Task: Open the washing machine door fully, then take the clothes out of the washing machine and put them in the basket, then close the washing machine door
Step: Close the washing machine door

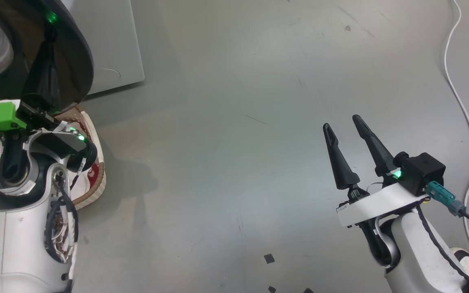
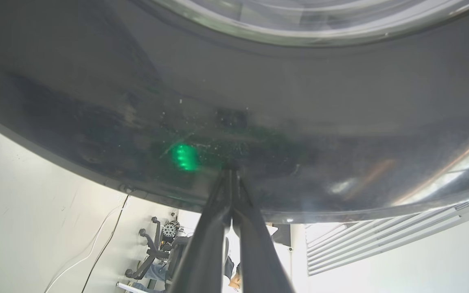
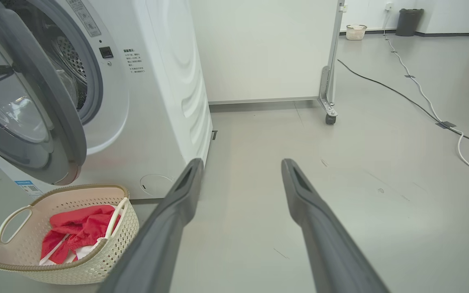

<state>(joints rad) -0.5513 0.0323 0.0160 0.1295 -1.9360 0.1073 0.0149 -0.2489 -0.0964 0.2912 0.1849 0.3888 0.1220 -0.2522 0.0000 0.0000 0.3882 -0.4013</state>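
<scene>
Both jaws of my left gripper [image 2: 231, 171] are pressing together on nothing, their tips touching the glossy black rim of the washing machine door [image 2: 299, 122], while my left arm [image 1: 14, 228] is reaching up beneath it. The door is standing swung out from the washing machine [image 3: 169, 81]. Under it the basket [image 3: 108, 248] is sitting on the floor [image 3: 340, 142], its long axis lying along the machine's front, holding the clothes [image 3: 79, 228]. My right gripper [image 3: 240, 165] is hanging wide open and empty, pointing forward, well apart from the machine.
</scene>
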